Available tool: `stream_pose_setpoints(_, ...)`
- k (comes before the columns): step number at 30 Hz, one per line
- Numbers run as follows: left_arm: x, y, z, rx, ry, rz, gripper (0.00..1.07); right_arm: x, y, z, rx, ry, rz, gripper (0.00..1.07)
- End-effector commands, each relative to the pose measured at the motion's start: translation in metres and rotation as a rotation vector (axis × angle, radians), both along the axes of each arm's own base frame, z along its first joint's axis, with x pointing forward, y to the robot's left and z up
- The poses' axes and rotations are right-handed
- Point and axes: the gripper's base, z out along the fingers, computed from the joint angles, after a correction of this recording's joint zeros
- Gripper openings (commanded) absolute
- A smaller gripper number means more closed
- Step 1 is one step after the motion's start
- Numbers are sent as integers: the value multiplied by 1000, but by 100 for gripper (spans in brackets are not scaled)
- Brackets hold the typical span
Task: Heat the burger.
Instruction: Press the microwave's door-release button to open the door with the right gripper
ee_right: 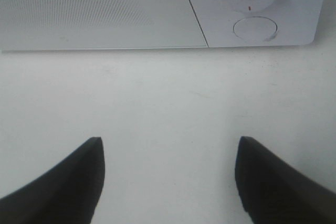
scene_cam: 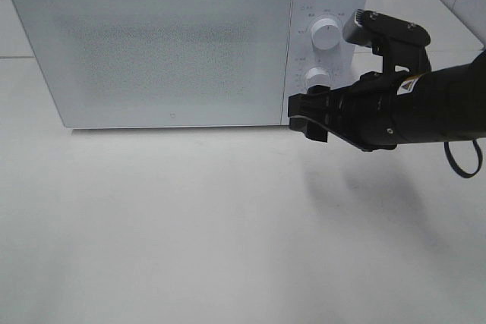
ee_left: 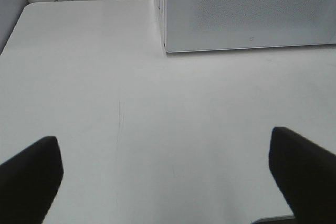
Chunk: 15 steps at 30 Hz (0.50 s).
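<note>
- Microwave (scene_cam: 175, 51), white and boxy, stands along the far edge of the desk (scene_cam: 190, 225), front facing the near edge.
- Door (scene_cam: 152, 51) is closed; its frosted, dotted window shows nothing of the inside.
- Burger: not visible in any view, so I cannot tell where it is.
- Control panel on the microwave's right side carries an upper knob (scene_cam: 326, 34) and a lower knob (scene_cam: 319, 77). The right wrist view shows a round button (ee_right: 254, 29) just below the lower knob.
- Right gripper (scene_cam: 307, 117) reaches in from the desk's right edge and hangs low in front of the panel's bottom corner. Its jaws are apart with only bare desk between them, and a strip of desk separates it from the microwave.
- Left gripper (ee_left: 163, 135) shows only in its own wrist view. Its dark fingers (ee_left: 31, 171) are spread wide over empty desk, holding nothing, and the door's lower left corner lies ahead of it.
</note>
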Motion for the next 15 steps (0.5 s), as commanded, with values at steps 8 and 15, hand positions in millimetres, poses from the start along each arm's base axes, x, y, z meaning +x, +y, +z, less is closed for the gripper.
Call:
stream_pose_setpoints(8, -2, 0, -1, -6, -16, 1, 100, -16, -17, 52, -221, -20, 252, 72)
stream_pose_setpoints(15, -2, 0, -1, -6, -16, 1, 100, -38, -29, 79, -235, -78, 272, 81)
